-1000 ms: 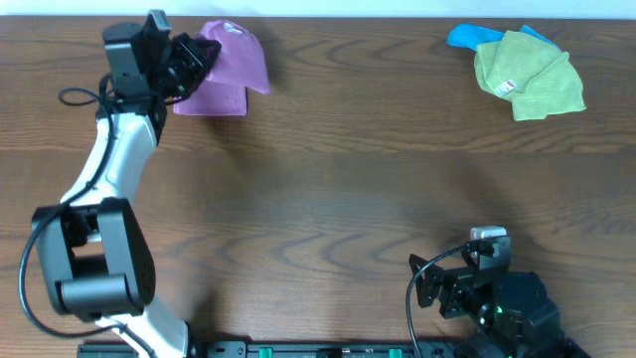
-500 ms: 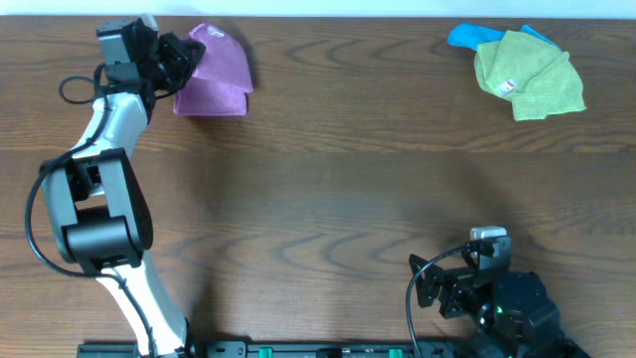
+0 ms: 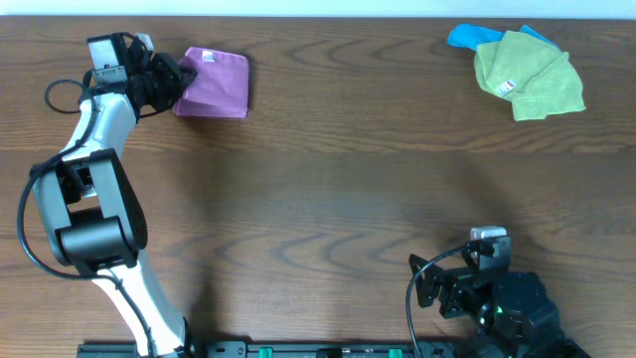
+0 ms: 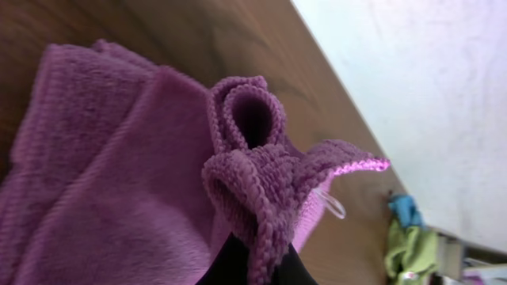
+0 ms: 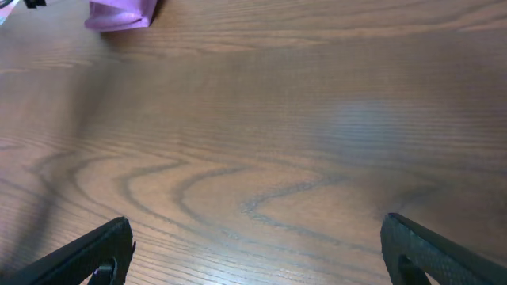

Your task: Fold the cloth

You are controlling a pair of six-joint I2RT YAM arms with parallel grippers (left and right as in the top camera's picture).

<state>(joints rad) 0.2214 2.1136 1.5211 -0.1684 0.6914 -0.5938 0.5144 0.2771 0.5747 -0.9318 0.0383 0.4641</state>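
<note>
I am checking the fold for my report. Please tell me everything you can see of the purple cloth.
The purple cloth is a soft, fuzzy microfibre towel, violet with a brighter pink stitched hem. It lies folded into a rough square near the far left corner of the table, with a small white tag at its far edge. The left gripper is shut on a bunched, rolled fold at its left edge. Nothing else touches it.

A dark wood-grained counter [image 3: 328, 189] is seen, on which the cloth [image 3: 219, 85], violet-purple and folded into a rough square, is laid near the far left corner, while a lime-green cloth [image 3: 532, 75] is heaped partly over a blue cloth [image 3: 462, 38] near the far right corner.
</note>
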